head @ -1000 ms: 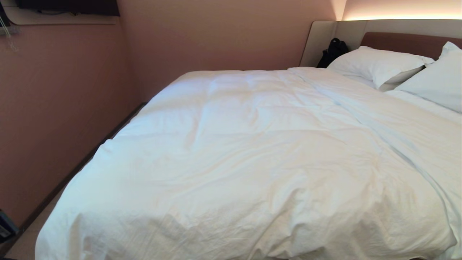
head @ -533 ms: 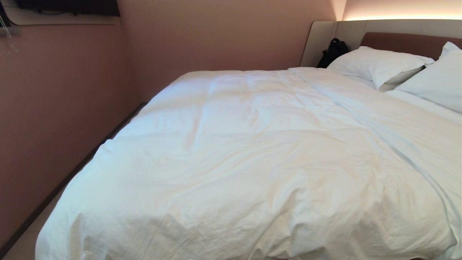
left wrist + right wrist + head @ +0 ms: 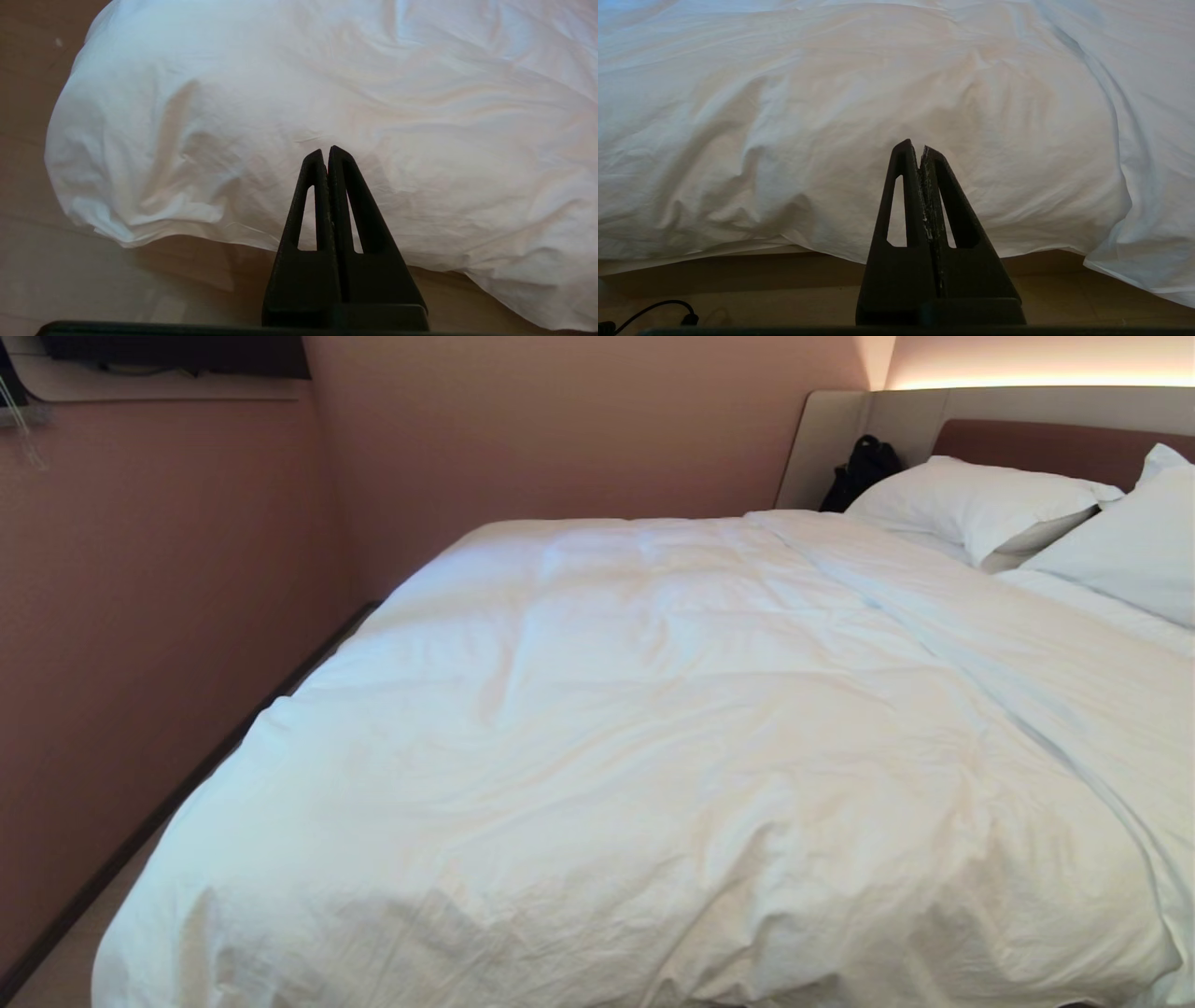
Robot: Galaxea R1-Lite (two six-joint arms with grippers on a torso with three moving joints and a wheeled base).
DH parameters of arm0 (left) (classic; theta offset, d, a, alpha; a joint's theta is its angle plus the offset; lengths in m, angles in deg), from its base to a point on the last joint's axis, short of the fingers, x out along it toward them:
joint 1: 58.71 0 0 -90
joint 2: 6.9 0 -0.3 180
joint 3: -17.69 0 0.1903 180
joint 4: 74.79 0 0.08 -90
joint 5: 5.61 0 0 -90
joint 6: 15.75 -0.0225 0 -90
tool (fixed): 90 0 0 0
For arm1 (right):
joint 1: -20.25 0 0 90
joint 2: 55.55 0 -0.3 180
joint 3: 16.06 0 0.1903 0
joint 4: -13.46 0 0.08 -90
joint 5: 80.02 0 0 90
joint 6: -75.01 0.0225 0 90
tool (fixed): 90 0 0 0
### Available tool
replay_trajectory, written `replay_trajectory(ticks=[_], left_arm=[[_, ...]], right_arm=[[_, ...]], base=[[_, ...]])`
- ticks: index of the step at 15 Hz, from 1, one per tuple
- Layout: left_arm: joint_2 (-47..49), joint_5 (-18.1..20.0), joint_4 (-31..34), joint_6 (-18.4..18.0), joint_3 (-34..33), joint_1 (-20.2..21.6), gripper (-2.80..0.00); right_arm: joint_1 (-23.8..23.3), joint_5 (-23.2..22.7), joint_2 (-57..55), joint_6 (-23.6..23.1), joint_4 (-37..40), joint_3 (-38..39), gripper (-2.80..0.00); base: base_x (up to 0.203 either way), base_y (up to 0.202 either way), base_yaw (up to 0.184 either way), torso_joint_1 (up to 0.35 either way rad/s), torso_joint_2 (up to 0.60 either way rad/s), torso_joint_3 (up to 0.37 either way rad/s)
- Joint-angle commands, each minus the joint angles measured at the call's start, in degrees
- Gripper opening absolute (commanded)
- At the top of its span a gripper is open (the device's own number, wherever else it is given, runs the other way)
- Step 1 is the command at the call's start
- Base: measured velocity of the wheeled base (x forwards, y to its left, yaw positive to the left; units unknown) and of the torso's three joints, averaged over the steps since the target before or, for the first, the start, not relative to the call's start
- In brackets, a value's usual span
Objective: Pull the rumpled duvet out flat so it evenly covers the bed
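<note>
both grippers closed, empty: left gripper, right gripper facing duvet edge, apart.

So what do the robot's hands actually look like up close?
Both are matt black. The left hand has two long, tapering fingers, each a narrow wedge with a slot-shaped cut-out through it, rising from a broad black base. The right hand is the same shape, but pale, scuffed specks run along its inner pads. No cables or markings show on either one.

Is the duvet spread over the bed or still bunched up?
Spread: the duvet covers the bed up to the pillows, with soft creases.
</note>
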Motion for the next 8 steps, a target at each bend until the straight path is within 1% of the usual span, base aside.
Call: replay_trajectory(ticks=[1, 2, 4, 5, 6, 8], left_arm=[[-5.9, 1.4, 0.7, -1.7, 0.5, 0.0, -2.80], [-7.1, 1.6, 0.8, -3.6, 0.4, 0.0, -2.80], [-8.5, 1.5, 0.8, -4.7, 0.8, 0.0, -2.80], [-9.1, 1.4, 0.8, -5.7, 1.0, 0.0, -2.80], [-10.2, 1.0, 0.9, -7.5, 1.0, -0.6, -2.80], [-10.4, 0.8, 1.0, -8.0, 1.0, -0.9, -2.80]], right_arm=[[0.0, -0.1, 0.0, 0.0, 0.0, 0.0, -2.80], [0.0, 0.0, 0.0, 0.0, 0.0, 0.0, -2.80], [0.0, -0.1, 0.0, 0.0, 0.0, 0.0, -2.80], [0.0, -0.1, 0.0, -0.1, 0.0, 0.0, -2.80], [0.0, -0.1, 0.0, -0.1, 0.0, 0.0, -2.80], [0.0, -0.1, 0.0, -0.1, 0.0, 0.0, -2.80]], base=[[0.000, 0.000, 0.000, 0.000, 0.00, 0.000], [0.000, 0.000, 0.000, 0.000, 0.00, 0.000], [0.000, 0.000, 0.000, 0.000, 0.00, 0.000], [0.000, 0.000, 0.000, 0.000, 0.00, 0.000], [0.000, 0.000, 0.000, 0.000, 0.00, 0.000], [0.000, 0.000, 0.000, 0.000, 0.00, 0.000]])
